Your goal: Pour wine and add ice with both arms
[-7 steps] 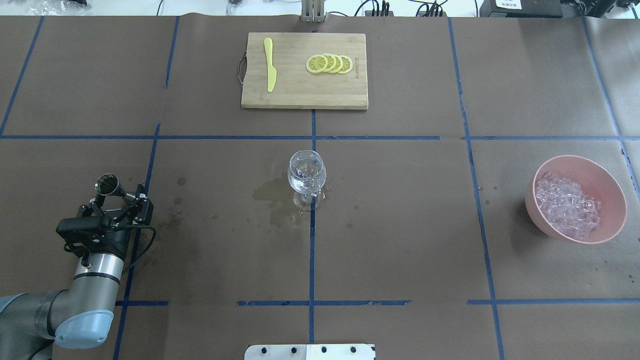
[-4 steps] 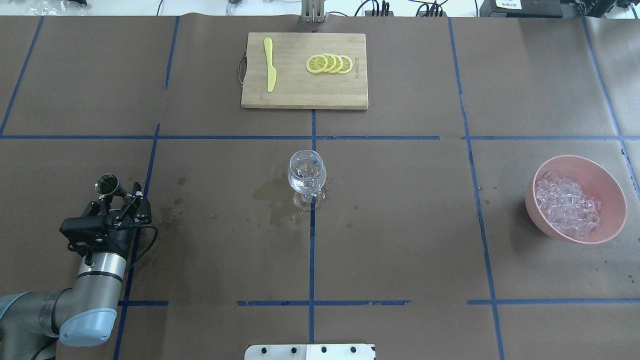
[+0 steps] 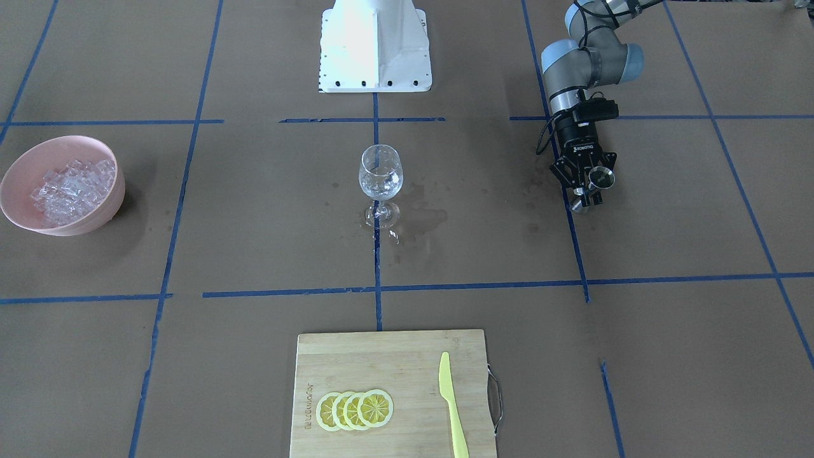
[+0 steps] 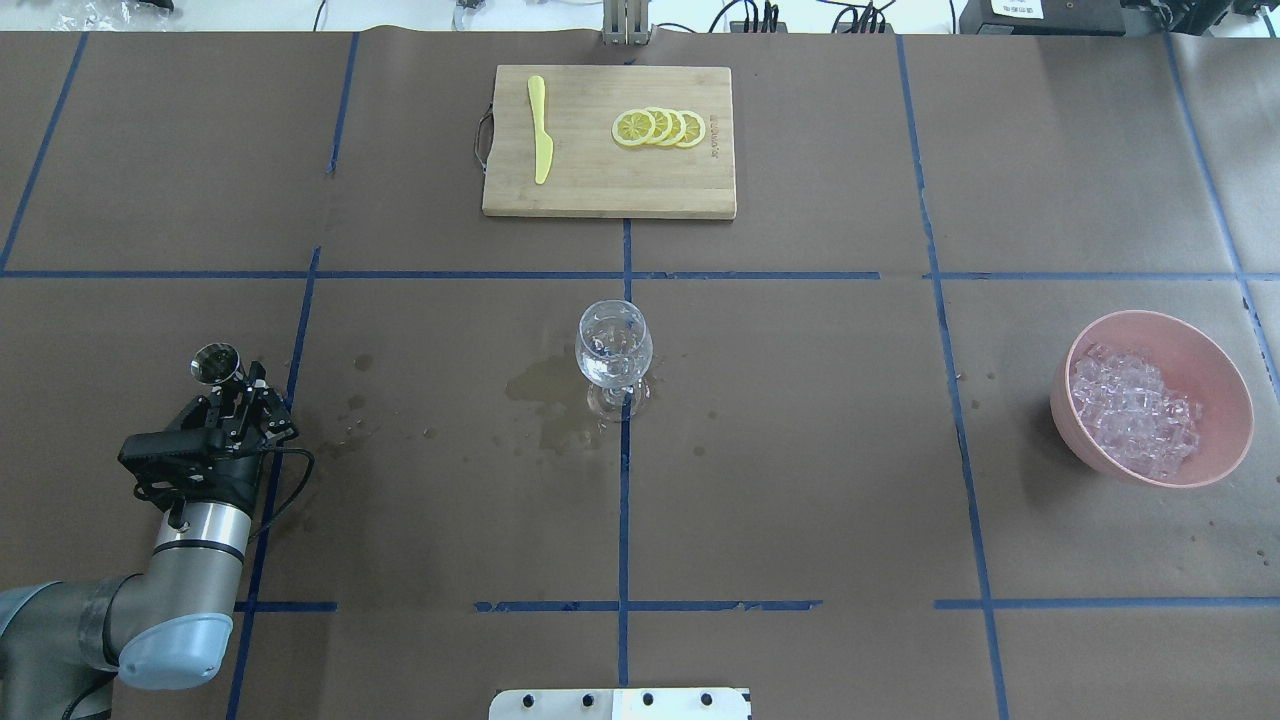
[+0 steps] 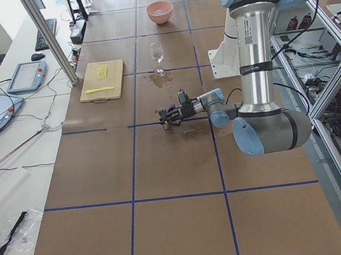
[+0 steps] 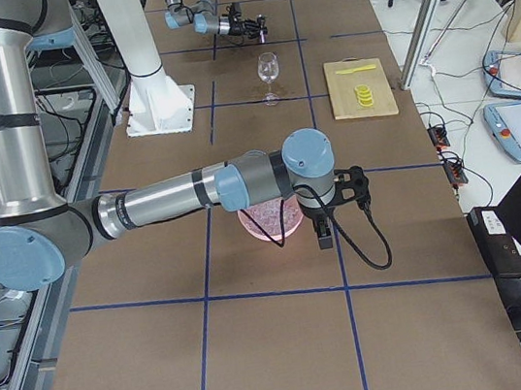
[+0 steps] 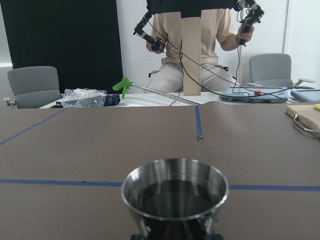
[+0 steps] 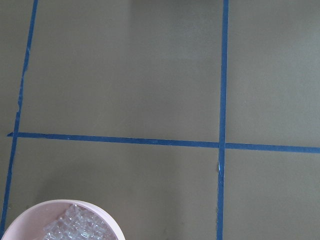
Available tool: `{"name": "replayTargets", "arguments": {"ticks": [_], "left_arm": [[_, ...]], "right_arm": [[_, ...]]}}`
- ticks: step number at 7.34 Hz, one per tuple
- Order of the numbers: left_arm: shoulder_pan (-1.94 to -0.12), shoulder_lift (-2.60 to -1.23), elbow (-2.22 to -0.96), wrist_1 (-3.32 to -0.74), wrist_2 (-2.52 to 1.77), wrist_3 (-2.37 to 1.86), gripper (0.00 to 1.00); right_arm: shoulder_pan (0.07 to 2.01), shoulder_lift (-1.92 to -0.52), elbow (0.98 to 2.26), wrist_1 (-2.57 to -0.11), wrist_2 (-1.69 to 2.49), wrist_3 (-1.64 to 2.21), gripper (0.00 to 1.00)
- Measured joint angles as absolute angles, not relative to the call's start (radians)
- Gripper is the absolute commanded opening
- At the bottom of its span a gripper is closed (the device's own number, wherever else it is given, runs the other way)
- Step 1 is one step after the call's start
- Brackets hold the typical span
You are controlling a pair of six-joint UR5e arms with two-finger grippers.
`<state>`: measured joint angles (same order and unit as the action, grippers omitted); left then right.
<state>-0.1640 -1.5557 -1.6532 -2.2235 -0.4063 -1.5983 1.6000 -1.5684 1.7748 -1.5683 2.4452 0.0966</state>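
Observation:
My left gripper point(image 4: 236, 386) is shut on a small steel jigger point(image 4: 214, 364) low over the table's left side; both also show in the front view, gripper point(image 3: 586, 191) and jigger point(image 3: 601, 178). The left wrist view shows the jigger point(image 7: 175, 192) roughly upright with dark wine point(image 7: 172, 197) in it. A clear wine glass point(image 4: 613, 345) stands at the table's centre. Ice point(image 4: 1130, 410) fills a pink bowl point(image 4: 1225, 375) at the right. My right gripper point(image 6: 324, 233) hangs beside the bowl point(image 6: 265, 226) in the exterior right view only; I cannot tell if it is open.
A wooden cutting board point(image 4: 600, 185) at the far centre carries lemon slices point(image 4: 658, 128) and a yellow knife point(image 4: 540, 130). Wet stains point(image 4: 545, 390) darken the paper left of the glass. The white base block point(image 3: 375, 44) stands at the robot's side.
My left gripper has closed on the jigger. Glass and bowl have not moved.

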Motion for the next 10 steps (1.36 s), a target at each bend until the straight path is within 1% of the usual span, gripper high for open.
{"name": "replayTargets", "arguments": {"ticks": [2,6,8,10], "left_arm": [[-0.181,-1.558,-1.673,-2.245,-0.420,-1.581,0.00],[-0.238,-1.563,-1.795,-2.262,-0.437,-1.446,0.00],[-0.274,-1.581,-1.851,-2.337,-0.457,-1.381,0.00],[-0.339,-1.598,-1.874,-2.410,-0.507,-1.243,0.00]], "right_arm": [[1.598,-1.567,1.775,-1.567,2.445,0.097,1.00],[1.580,-1.567,1.793,-1.564,2.455,0.134,1.00],[1.559,-1.567,1.823,-1.563,2.455,0.180,1.00],[1.530,-1.568,1.847,-1.562,2.450,0.224,1.00]]}}
